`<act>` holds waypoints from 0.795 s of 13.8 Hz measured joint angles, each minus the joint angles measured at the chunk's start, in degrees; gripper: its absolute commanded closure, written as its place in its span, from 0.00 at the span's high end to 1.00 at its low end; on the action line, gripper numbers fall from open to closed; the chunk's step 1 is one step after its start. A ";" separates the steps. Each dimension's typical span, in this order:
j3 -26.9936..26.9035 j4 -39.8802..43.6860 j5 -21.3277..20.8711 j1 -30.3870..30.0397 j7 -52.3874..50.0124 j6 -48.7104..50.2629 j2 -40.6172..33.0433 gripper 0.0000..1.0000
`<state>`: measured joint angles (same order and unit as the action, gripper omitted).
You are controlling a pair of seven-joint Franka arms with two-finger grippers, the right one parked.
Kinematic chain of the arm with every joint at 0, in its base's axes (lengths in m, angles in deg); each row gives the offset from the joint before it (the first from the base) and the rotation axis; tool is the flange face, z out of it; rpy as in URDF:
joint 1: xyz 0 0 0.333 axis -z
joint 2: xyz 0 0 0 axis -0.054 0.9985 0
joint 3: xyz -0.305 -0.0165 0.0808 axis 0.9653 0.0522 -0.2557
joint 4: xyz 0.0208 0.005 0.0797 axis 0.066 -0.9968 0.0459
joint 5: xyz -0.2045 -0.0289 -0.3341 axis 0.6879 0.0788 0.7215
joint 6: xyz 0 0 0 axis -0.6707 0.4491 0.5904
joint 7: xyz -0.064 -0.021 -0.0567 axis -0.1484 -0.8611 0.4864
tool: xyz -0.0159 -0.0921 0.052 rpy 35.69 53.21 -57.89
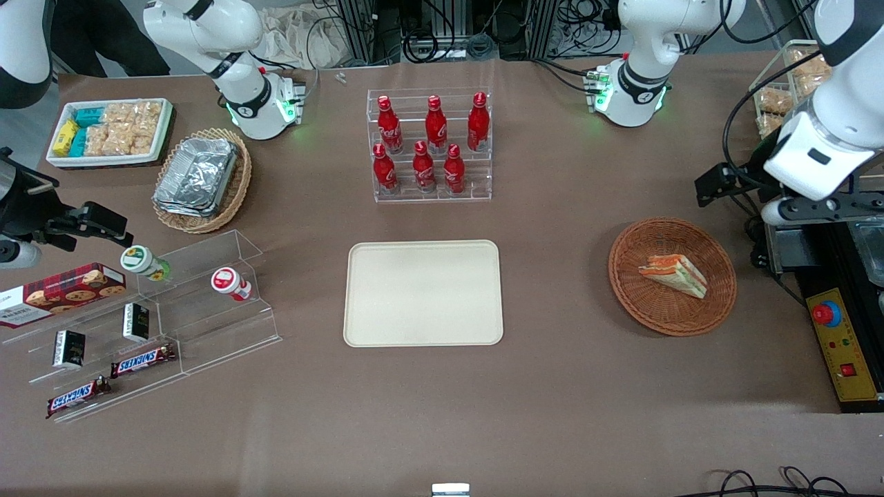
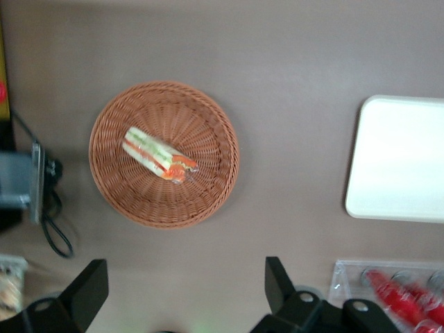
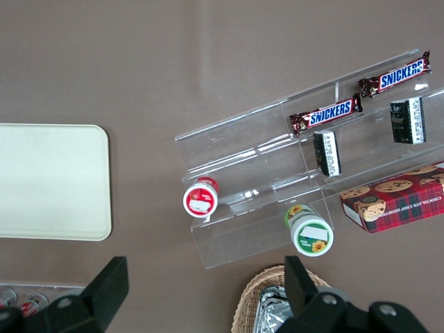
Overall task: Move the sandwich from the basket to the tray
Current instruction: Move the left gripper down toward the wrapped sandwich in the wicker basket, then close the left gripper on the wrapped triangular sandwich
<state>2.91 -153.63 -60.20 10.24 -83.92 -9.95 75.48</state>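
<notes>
The sandwich (image 1: 673, 274), a small white-bread wedge with orange and green layers, lies in the round reddish-brown wicker basket (image 1: 635, 290). It also shows in the left wrist view (image 2: 158, 155), lying in the basket (image 2: 208, 125). The cream-beige tray (image 1: 423, 293) lies flat mid-table with nothing on it; its corner shows in the left wrist view (image 2: 395, 156). My left gripper (image 1: 804, 207) hangs high above the table beside the basket, toward the working arm's end. In the left wrist view the gripper (image 2: 182, 291) is open and holds nothing, with bare table under it.
A clear rack of red bottles (image 1: 429, 146) stands farther from the front camera than the tray. A black box with a red button (image 1: 827, 314) sits beside the basket at the table's edge. A tan basket of foil containers (image 1: 200, 179) and clear snack shelves (image 1: 159, 324) lie toward the parked arm's end.
</notes>
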 measured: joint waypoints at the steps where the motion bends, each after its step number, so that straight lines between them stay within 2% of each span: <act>1: -0.29 -0.13 0.00 -0.58 -6.81 0.11 1.11 1.00; 4: -0.90 -0.34 -0.09 -2.13 -23.64 -0.39 7.07 1.00; 7: -1.81 -2.54 -0.11 -4.34 -31.94 -5.41 12.38 1.00; 11: -2.04 -14.88 -0.05 -7.71 -38.39 -20.16 12.64 1.00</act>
<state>0.86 -168.51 -60.25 2.53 -122.31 -30.12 88.12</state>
